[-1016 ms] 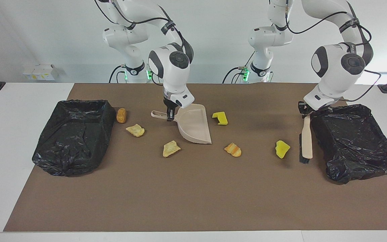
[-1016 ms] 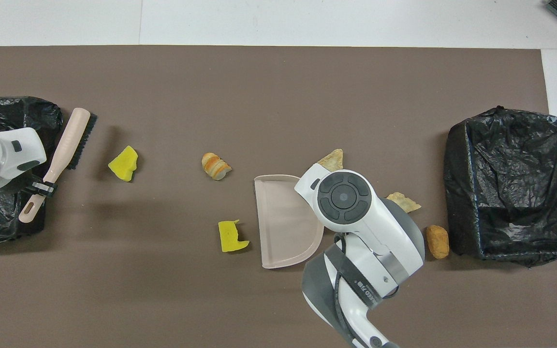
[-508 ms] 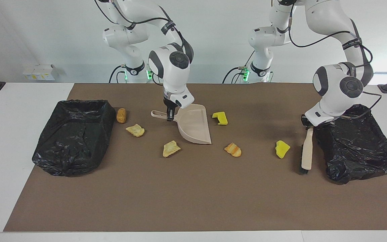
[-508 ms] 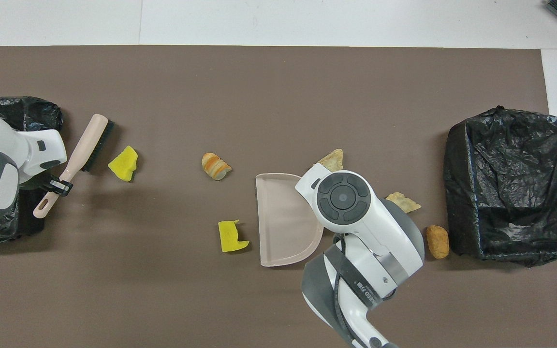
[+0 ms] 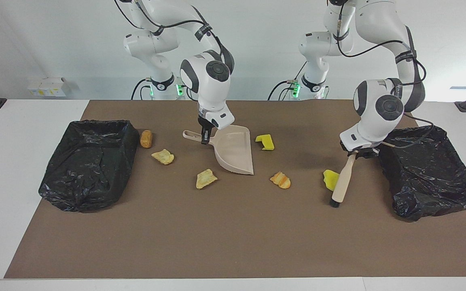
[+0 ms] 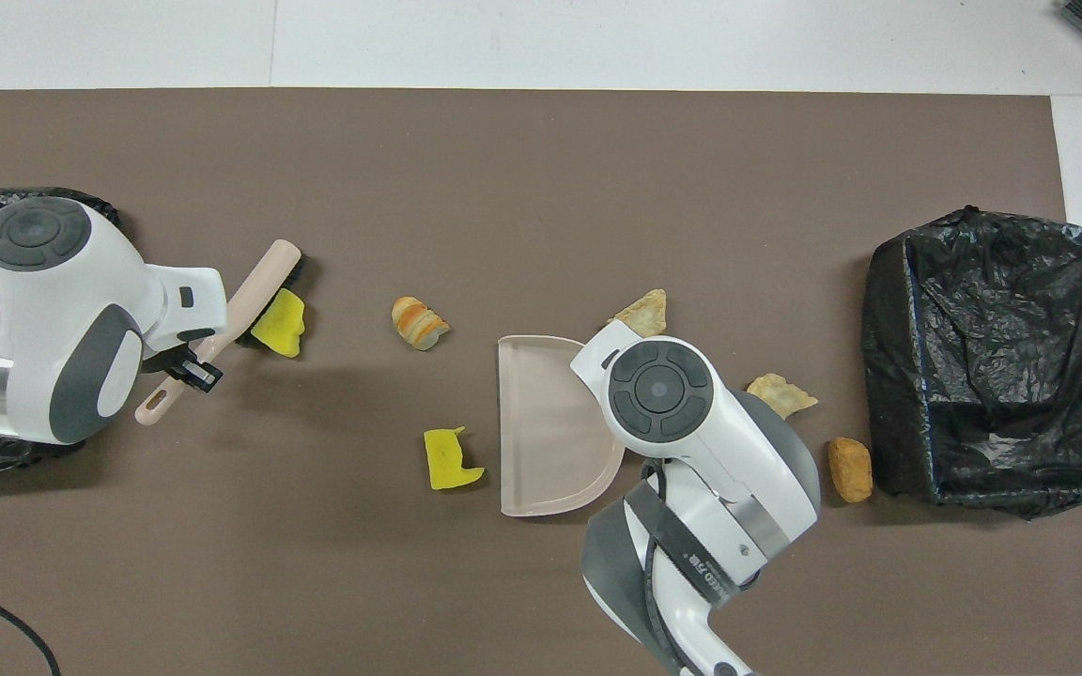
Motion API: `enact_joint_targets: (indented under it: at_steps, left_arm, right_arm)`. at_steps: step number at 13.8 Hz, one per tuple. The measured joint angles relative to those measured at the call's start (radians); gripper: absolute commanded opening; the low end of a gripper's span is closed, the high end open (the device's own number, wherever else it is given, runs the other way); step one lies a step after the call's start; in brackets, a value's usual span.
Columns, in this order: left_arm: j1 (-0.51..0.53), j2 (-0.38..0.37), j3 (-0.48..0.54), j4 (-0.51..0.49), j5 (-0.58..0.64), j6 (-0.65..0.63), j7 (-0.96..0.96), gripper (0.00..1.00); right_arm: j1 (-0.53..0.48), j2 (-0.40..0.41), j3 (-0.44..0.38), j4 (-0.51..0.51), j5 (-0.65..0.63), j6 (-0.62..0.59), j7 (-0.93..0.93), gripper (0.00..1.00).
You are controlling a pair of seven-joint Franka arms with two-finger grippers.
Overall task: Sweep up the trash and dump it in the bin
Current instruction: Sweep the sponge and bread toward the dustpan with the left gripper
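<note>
The left gripper [image 5: 356, 152] is clamped on the brush [image 5: 343, 179] handle, bristles down against a yellow foam chunk [image 5: 329, 179] near the left arm's bin [image 5: 427, 169]. The right gripper [image 5: 205, 136] grips the dustpan [image 5: 233, 151] handle mid-table. With the pan well apart, the chunk could roll wide or slip past the bristles; other scraps [image 5: 280, 180] lie scattered.

Open brown worktop [image 5: 233, 238] runs unobstructed along the edge farthest from my bases. Between my dustpan [image 5: 233, 151] and my brush [image 5: 343, 180], an orange-striped piece [image 5: 280, 180] and two yellow foam pieces [image 5: 265, 142] [image 5: 330, 179] obstruct. Black-lined bins [image 5: 89, 161] [image 5: 427, 169] block both ends. Tan bits [image 5: 163, 156] [image 5: 206, 178] and a brown lump [image 5: 146, 138] crowd the right arm's end.
</note>
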Motion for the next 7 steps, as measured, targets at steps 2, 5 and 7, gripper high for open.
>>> enact_joint_targets:
  at_steps: [2,5,7]
  left_arm:
    - [-0.047,-0.004,-0.001,0.0,-0.001,-0.017,0.0,0.0]
    - [-0.139,-0.017,-0.003,-0.015,-0.006,-0.033,-0.004,0.0]
    - [-0.178,-0.034,-0.004,-0.037,-0.022,-0.033,-0.005,0.0]
  right_arm:
    - [0.0,0.0,0.0,0.0,0.0,0.0,0.0,0.0]
    - [0.0,0.0,0.0,0.0,0.0,0.0,0.0,0.0]
    - [0.0,0.0,0.0,0.0,0.0,0.0,0.0,0.0]
